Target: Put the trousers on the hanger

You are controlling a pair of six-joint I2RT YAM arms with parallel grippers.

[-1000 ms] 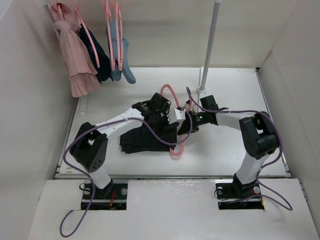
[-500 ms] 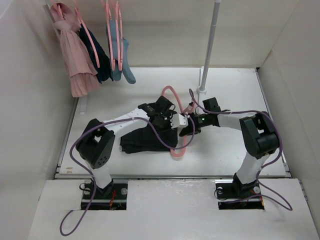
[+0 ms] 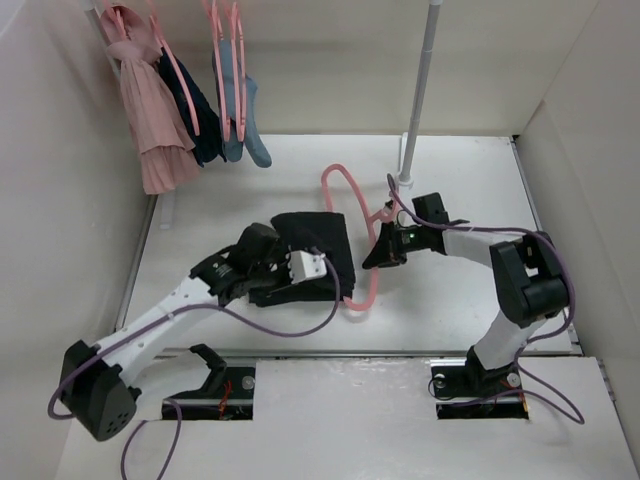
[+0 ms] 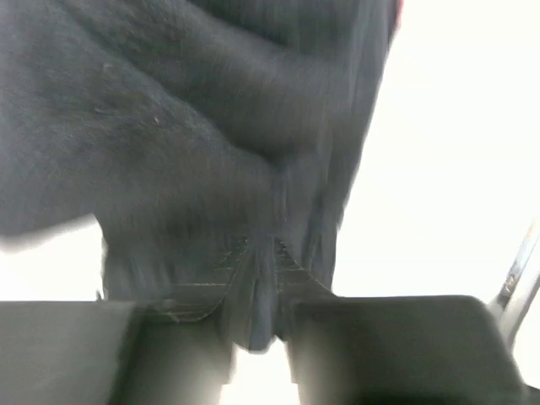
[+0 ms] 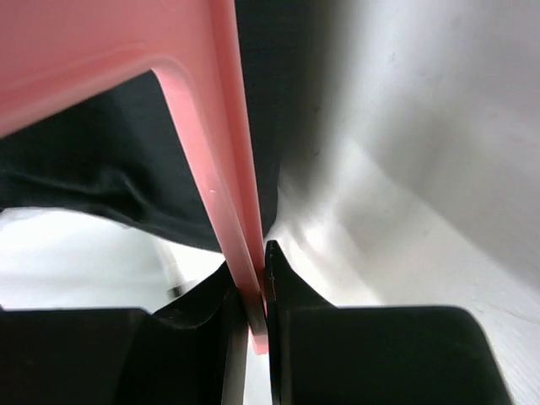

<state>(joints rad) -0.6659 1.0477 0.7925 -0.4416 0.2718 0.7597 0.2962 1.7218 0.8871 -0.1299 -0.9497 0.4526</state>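
Note:
The black trousers (image 3: 318,243) lie folded mid-table, with one edge over the pink hanger (image 3: 371,287). The hanger's hook (image 3: 338,180) points toward the right. My left gripper (image 3: 285,280) reaches in from the near left. In the left wrist view its jaws (image 4: 261,253) are shut on a fold of the trousers (image 4: 169,126). My right gripper (image 3: 378,255) is at the hanger's right side. The right wrist view shows it (image 5: 253,270) shut on the hanger's thin pink bar (image 5: 215,143), with the trousers (image 5: 101,169) lying behind.
A pink garment (image 3: 150,120), a dark navy one (image 3: 197,115) and a blue-grey one (image 3: 245,125) hang on pink hangers at the back left. A white pole (image 3: 420,90) stands on its base at the back centre. White walls enclose the table.
My left arm has swung back toward the near left and its jaws have gone from open to shut on the trousers, which still lie folded. The right gripper has stayed on the hanger.

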